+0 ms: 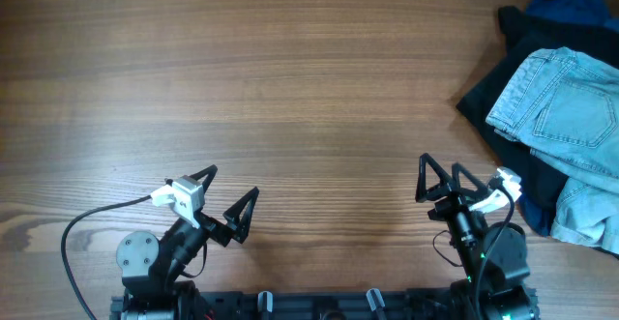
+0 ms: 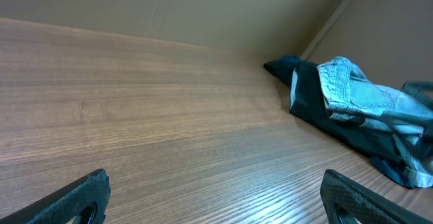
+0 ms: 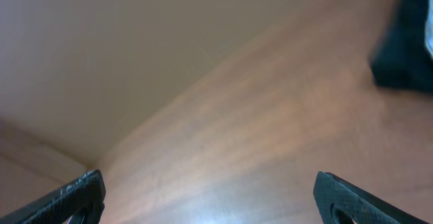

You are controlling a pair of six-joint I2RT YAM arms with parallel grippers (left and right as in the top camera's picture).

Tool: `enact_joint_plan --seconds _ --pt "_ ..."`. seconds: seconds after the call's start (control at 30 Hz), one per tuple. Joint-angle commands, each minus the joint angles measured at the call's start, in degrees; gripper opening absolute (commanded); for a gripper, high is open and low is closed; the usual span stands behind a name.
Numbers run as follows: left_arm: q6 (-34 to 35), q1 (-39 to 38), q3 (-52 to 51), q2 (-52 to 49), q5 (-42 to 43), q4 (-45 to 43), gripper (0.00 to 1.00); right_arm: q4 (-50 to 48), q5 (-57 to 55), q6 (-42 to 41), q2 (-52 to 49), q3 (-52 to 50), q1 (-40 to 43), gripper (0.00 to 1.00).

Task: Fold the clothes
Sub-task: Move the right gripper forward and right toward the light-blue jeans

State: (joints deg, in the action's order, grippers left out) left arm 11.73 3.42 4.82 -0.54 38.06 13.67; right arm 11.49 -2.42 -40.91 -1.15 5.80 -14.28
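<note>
Clothes: light-blue denim, crumpled at the table's right edge, lying on a black garment, with a dark-blue cloth behind.
Left gripper: raised at the robot's side of the table, left of centre, fingers spread wide, empty, well apart from the pile.
Right gripper: raised, right of centre, fingers wide, empty, near the black garment, not touching.
Count: two grippers; one denim garment; one black garment; one dark-blue cloth.

Denim garment cut off, R edge.
</note>
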Motion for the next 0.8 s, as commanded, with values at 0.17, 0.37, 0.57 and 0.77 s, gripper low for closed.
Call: enact_joint_plan --seconds 0.17,0.37,0.57,0.77 --pt "0.7 -0.2 -0.5 0.0 0.9 -0.2 1.0 -7.7 5.2 23.7 -0.6 4.6 -0.1 1.0" --pt "0.7 -0.2 -0.5 0.0 0.9 -0.2 1.0 -7.7 5.2 34.1 -6.8 13.5 -0.1 1.0" --pt "0.7 -0.2 -0.5 0.0 0.9 -0.2 1.0 1.7 4.1 45.8 -21.4 24.3 -0.1 1.0" --pt "0.7 -0.2 -0.5 0.0 0.9 -0.2 1.0 16.5 -7.2 47.0 -39.3 39.6 -0.1 1.0"
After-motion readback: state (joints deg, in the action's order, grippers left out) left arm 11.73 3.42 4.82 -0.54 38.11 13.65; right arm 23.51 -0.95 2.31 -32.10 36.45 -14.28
